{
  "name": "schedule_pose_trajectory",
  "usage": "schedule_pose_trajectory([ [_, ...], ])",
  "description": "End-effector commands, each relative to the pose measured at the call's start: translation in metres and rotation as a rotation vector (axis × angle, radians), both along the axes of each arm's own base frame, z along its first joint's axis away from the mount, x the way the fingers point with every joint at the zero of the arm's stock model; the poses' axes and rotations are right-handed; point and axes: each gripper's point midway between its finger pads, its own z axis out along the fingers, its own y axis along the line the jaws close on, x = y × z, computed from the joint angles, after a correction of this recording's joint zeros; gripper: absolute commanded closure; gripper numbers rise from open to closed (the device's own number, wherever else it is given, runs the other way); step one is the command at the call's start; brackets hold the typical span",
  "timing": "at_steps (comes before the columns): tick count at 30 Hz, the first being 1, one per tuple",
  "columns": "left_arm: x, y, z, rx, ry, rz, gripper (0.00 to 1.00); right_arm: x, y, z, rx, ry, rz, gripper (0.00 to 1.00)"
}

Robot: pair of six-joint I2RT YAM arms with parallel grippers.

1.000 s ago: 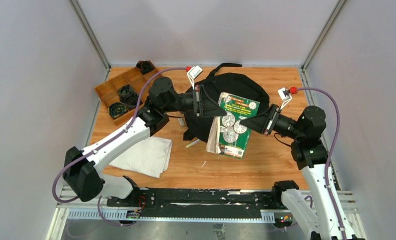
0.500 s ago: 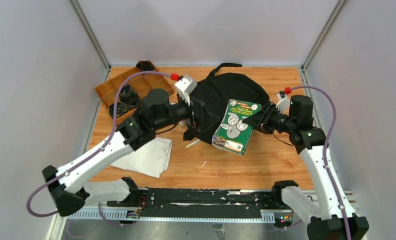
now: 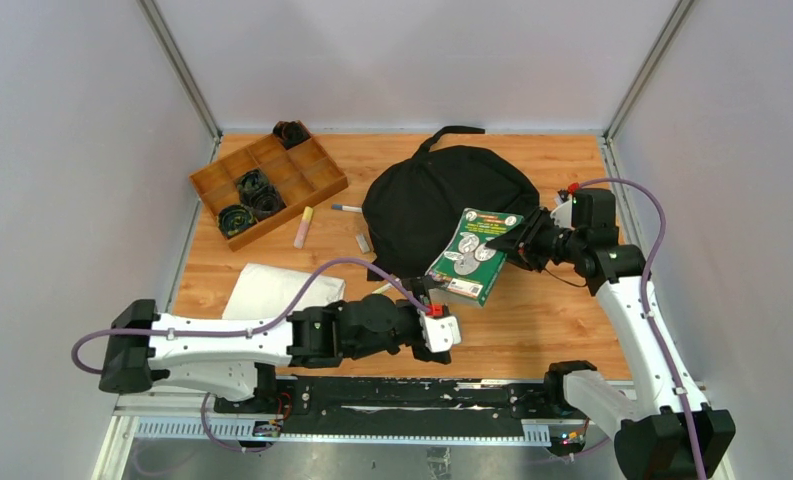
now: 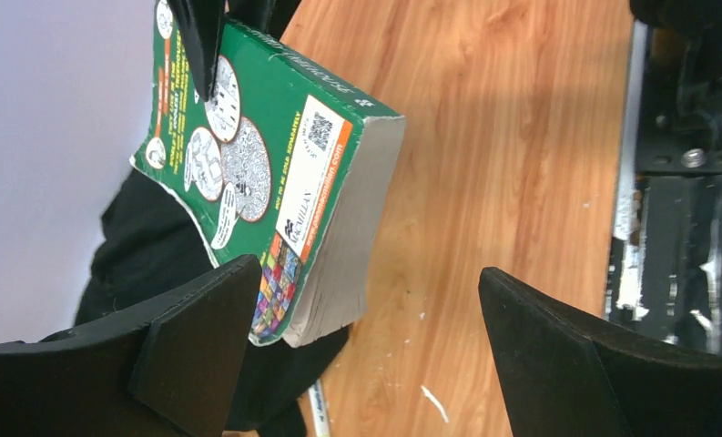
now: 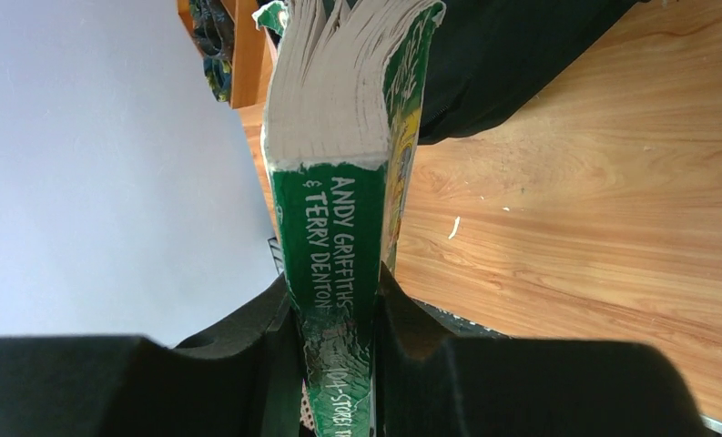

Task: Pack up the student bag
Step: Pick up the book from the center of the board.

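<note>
The left arm lies low along the near edge of the surface, stretched from its base at the near left corner towards the middle. Its wrist is turned so the left tool faces the right side. The jaws stand spread wide with nothing between them.

The right arm rises from the near right corner, bends at the elbow and reaches leftwards. The right tool is clamped on the spine of a thick green book, holding it tilted by the near right side of the student bag. Whether the book touches the bag cannot be told. The bag lies at the middle of the surface towards the far edge, its loop handle pointing at that edge.

The spine reads "ANDY GRIFFITHS & TERRY DENTON" in white; the title below it is partly hidden by the fingers. The cover carries a white and orange label with a QR code, its small print too fine to read.
</note>
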Motion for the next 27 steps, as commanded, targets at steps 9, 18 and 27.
schedule_pose_trajectory([
  [9,0.038,-0.022,0.014,-0.012,-0.288,0.238,0.0,0.003,0.006,0.02,0.079,-0.034,0.001,1.0],
  [18,0.055,-0.033,0.001,-0.021,-0.293,0.367,0.14,0.0,0.009,0.019,0.11,-0.034,0.006,1.0],
  [27,0.071,-0.026,-0.008,-0.02,-0.354,0.508,0.61,-0.005,0.011,0.019,0.13,-0.033,0.01,1.0],
])
